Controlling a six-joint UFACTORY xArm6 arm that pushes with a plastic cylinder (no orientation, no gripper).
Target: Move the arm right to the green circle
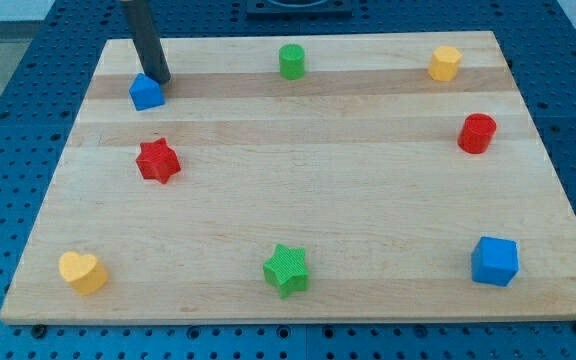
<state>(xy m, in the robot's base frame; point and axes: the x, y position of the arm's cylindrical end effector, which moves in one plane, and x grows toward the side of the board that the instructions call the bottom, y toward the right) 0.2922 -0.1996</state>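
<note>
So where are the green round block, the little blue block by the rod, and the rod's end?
green circle (291,61), camera view, on its side wall.
small blue block (145,93), camera view, on its front face.
my tip (161,80), camera view, at the rod's very end.

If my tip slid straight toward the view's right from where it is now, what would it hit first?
Probably the green circle. My tip sits just up and right of the small blue block; the board between looks free, though the circle lies slightly higher, so it may only graze it.

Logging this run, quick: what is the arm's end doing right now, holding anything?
My tip: a bare rod, nothing to open or shut, holds nothing; it sits against the small blue block, at the view's left of the green circle.
</note>
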